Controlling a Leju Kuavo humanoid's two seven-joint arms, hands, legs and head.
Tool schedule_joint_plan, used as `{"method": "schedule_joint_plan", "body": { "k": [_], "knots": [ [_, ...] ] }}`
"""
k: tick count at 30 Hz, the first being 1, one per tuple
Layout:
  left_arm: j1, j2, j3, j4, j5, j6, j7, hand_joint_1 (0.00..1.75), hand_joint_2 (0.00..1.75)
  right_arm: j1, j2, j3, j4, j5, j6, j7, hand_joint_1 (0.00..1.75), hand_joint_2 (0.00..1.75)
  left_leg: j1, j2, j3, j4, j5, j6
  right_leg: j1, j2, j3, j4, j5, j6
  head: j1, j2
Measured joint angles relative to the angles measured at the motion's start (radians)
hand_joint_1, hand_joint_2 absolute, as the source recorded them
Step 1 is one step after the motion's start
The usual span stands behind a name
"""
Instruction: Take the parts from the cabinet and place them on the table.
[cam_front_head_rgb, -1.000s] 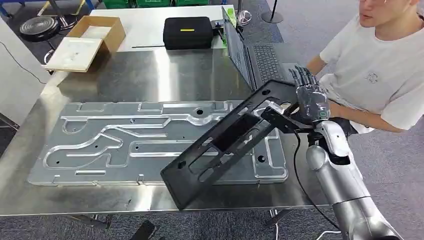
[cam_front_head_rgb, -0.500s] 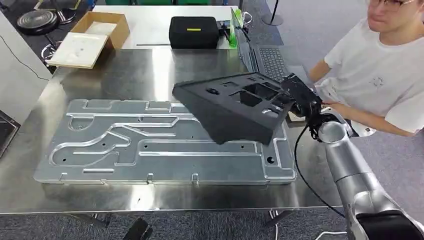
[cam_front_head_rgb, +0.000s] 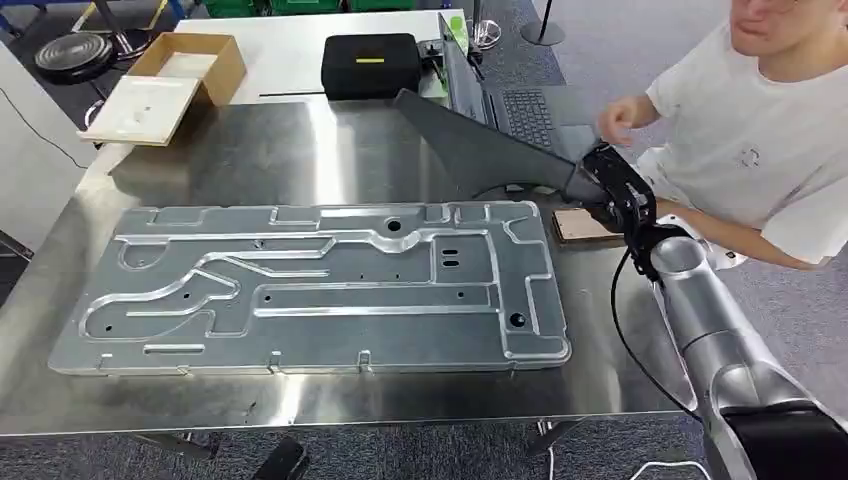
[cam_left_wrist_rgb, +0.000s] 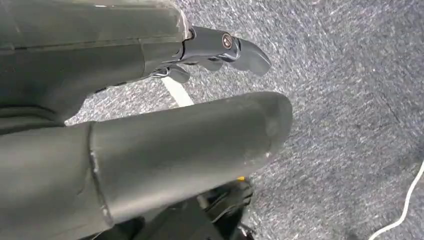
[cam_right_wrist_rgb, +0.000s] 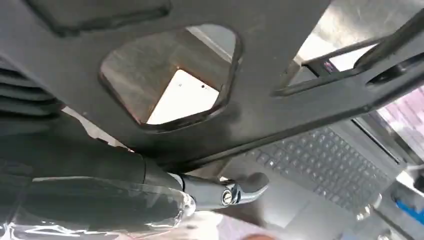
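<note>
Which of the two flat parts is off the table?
The black plastic panel with cut-outs, held tilted in the air by the right hand. The large grey machined aluminium plate lies flat on the steel table.

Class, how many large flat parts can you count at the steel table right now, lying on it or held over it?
2: the silver machined plate lies flat on the table; the black panel is held tilted in the right hand.

Silver arm (cam_front_head_rgb: 700, 320), black cable (cam_front_head_rgb: 625, 330)
</note>
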Motion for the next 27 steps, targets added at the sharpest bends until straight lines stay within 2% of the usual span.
{"method": "schedule_joint_plan", "body": {
  "k": [1, 2, 3, 5, 6, 7, 8, 9, 10, 11, 12, 14, 15, 16, 17, 18, 20, 21, 22, 25, 26, 27],
  "knots": [
    [0.001, 0.0, 0.0, 0.0, 0.0, 0.0, 0.0, 0.0, 0.0, -0.004, -0.002, 0.004, 0.011, -0.007, 0.012, 0.0, 0.0, 1.75, 0.0, 0.0, -0.018, 0.03, 0.003, 0.001, 0.002, 0.0, 0.0, 0.001, -0.001, -0.001, 0.0, 0.0],
    [0.001, 0.0, 0.0, 0.0, 0.0, 0.0, 0.0, 0.0, 0.0, -0.007, -0.003, 0.007, 0.021, -0.011, 0.016, -0.001, 0.0, 1.75, 0.0, 0.0, -0.011, 0.009, 0.027, 0.002, 0.003, 0.0, 0.001, 0.001, -0.001, -0.001, 0.0, 0.0],
    [0.0, 0.0, 0.0, 0.0, 0.0, 0.0, 0.0, 0.0, 0.0, -0.013, -0.005, 0.009, 0.031, -0.013, 0.012, -0.006, 0.0, 1.75, 0.0, 0.0, 0.019, -0.059, 0.071, 0.006, 0.004, 0.0, 0.002, 0.003, -0.001, -0.001, 0.0, 0.0],
    [-0.004, 0.0, 0.0, 0.0, 0.0, 0.0, 0.0, 0.0, 0.0, -0.03, -0.006, 0.013, 0.045, 0.001, -0.023, -0.031, 0.0, 1.75, 0.0, 0.0, 0.104, -0.239, 0.157, 0.017, 0.004, 0.001, 0.002, 0.007, -0.005, 0.002, 0.0, 0.0],
    [-0.007, 0.0, 0.0, 0.0, 0.0, 0.0, 0.002, 0.0, 0.0, -0.044, -0.006, 0.02, 0.052, 0.018, -0.046, -0.041, 0.0, 1.75, -0.005, -0.001, 0.119, -0.272, 0.144, 0.018, 0.012, 0.003, -0.002, 0.013, -0.007, 0.006, 0.0, 0.0],
    [-0.01, -0.001, 0.0, 0.0, 0.0, 0.0, 0.003, 0.0, 0.0, -0.059, -0.006, 0.029, 0.061, 0.039, -0.063, -0.041, 0.0, 1.75, -0.005, -0.001, 0.122, -0.278, 0.145, 0.018, 0.011, 0.006, -0.005, 0.013, -0.006, 0.011, 0.001, 0.0],
    [-0.01, -0.002, 0.0, 0.0, 0.0, 0.0, 0.004, 0.0, 0.0, -0.071, -0.006, 0.039, 0.071, 0.062, -0.07, -0.037, 0.0, 0.0, -0.005, -0.001, 0.121, -0.28, 0.146, 0.021, 0.007, 0.005, -0.006, 0.012, -0.004, 0.015, 0.0, 0.0],
    [-0.01, -0.002, 0.0, 0.0, 0.0, 0.0, 0.005, 0.0, 0.0, -0.085, -0.006, 0.055, 0.082, 0.085, -0.07, -0.033, 0.0, 0.0, -0.009, 0.0, 0.121, -0.279, 0.147, 0.023, 0.006, 0.005, -0.004, 0.01, -0.002, 0.021, 0.0, 0.0],
    [-0.01, -0.002, 0.0, 0.0, 0.003, 0.0, 0.005, 0.0, 0.0, -0.101, -0.006, 0.067, 0.09, 0.117, -0.064, -0.023, 0.0, 0.0, -0.008, 0.0, 0.124, -0.287, 0.152, 0.03, 0.007, 0.006, -0.004, 0.01, -0.002, 0.028, 0.0, 0.0],
    [-0.011, -0.006, 0.0, 0.0, 0.003, 0.001, 0.005, 0.0, 0.0, -0.119, -0.008, 0.084, 0.099, 0.155, -0.057, -0.008, 0.0, 0.0, -0.002, 0.002, 0.13, -0.297, 0.159, 0.038, 0.0, 0.005, -0.01, 0.023, -0.013, 0.031, 0.0, 0.0],
    [-0.013, -0.006, 0.0, 0.0, 0.004, 0.002, 0.004, 0.0, 0.0, -0.142, -0.008, 0.099, 0.11, 0.184, -0.048, 0.003, 0.0, 0.0, -0.003, 0.003, 0.131, -0.299, 0.161, 0.043, 0.0, 0.004, -0.024, 0.054, -0.037, 0.035, 0.001, 0.0],
    [-0.014, -0.008, 0.0, 0.0, 0.006, 0.002, 0.004, 0.0, 0.0, -0.185, -0.008, 0.126, 0.135, 0.231, -0.028, 0.018, 0.0, 0.0, -0.003, 0.003, 0.13, -0.299, 0.162, 0.046, -0.002, 0.004, -0.089, 0.196, -0.11, 0.042, 0.001, 0.0],
    [-0.014, -0.01, 0.0, 0.0, 0.007, 0.002, 0.004, 0.0, 0.0, -0.193, -0.008, 0.137, 0.147, 0.253, -0.02, 0.024, 0.0, 0.0, -0.003, 0.003, 0.13, -0.299, 0.162, 0.046, -0.004, 0.004, -0.123, 0.268, -0.136, 0.047, 0.0, 0.0],
    [-0.012, -0.01, 0.0, 0.0, 0.008, 0.002, 0.004, 0.0, 0.0, -0.202, -0.008, 0.148, 0.16, 0.271, -0.013, 0.03, 0.0, 0.0, -0.002, 0.002, 0.13, -0.298, 0.161, 0.046, -0.007, 0.003, -0.143, 0.306, -0.138, 0.049, 0.0, 0.0],
    [-0.01, -0.01, 0.0, 0.0, 0.01, 0.002, 0.004, 0.0, 0.0, -0.217, -0.008, 0.162, 0.175, 0.287, -0.007, 0.035, 0.0, 0.0, -0.001, 0.001, 0.13, -0.296, 0.161, 0.045, -0.012, 0.002, -0.14, 0.294, -0.117, 0.052, 0.001, 0.0],
    [-0.009, -0.011, 0.0, 0.0, 0.01, 0.003, 0.004, 0.0, 0.0, -0.231, -0.008, 0.175, 0.187, 0.297, -0.003, 0.036, 0.0, 0.0, 0.0, 0.0, 0.129, -0.294, 0.159, 0.043, -0.015, 0.001, -0.116, 0.244, -0.083, 0.053, 0.0, 0.0],
    [-0.009, -0.013, 0.0, 0.0, 0.014, 0.003, 0.004, 0.0, 0.0, -0.264, -0.008, 0.188, 0.196, 0.321, 0.036, 0.037, 0.0, 0.0, 0.003, -0.001, 0.13, -0.287, 0.153, 0.033, -0.019, -0.001, -0.031, 0.076, 0.0, 0.055, 0.0, 0.0],
    [-0.009, -0.013, 0.0, 0.0, 0.017, 0.003, 0.004, 0.0, 0.0, -0.282, -0.008, 0.198, 0.203, 0.33, 0.056, 0.039, 0.0, 0.0, 0.001, -0.002, 0.127, -0.284, 0.15, 0.028, -0.019, 0.0, -0.01, 0.033, -0.011, 0.056, 0.0, 0.0],
    [-0.011, -0.013, 0.0, 0.0, 0.018, 0.002, 0.003, 0.0, 0.0, -0.303, -0.005, 0.21, 0.211, 0.336, 0.072, 0.042, 0.0, 0.0, -0.004, -0.002, 0.122, -0.278, 0.149, 0.023, -0.01, 0.002, -0.009, 0.019, -0.01, 0.047, 0.0, 0.0],
    [-0.005, -0.015, 0.0, 0.0, 0.019, 0.002, 0.002, 0.0, 0.0, -0.329, -0.005, 0.237, 0.228, 0.34, 0.083, 0.045, 0.0, 0.0, -0.002, -0.003, 0.124, -0.287, 0.152, 0.008, -0.005, 0.001, -0.01, 0.02, -0.01, 0.03, 0.0, 0.0],
    [-0.005, -0.015, 0.0, 0.0, 0.02, 0.002, 0.002, 0.0, 0.0, -0.337, -0.002, 0.245, 0.232, 0.341, 0.083, 0.045, 0.0, 0.0, 0.0, -0.003, 0.118, -0.28, 0.142, 0.002, -0.012, -0.001, -0.005, 0.012, -0.006, 0.02, 0.0, 0.0],
    [-0.006, -0.015, 0.0, 0.0, 0.02, 0.002, 0.001, 0.0, 0.0, -0.348, 0.001, 0.253, 0.236, 0.348, 0.084, 0.045, 0.0, 0.0, 0.001, -0.001, 0.11, -0.251, 0.121, 0.0, -0.011, -0.002, -0.003, 0.012, -0.006, 0.013, 0.0, 0.0]
  ]
}}
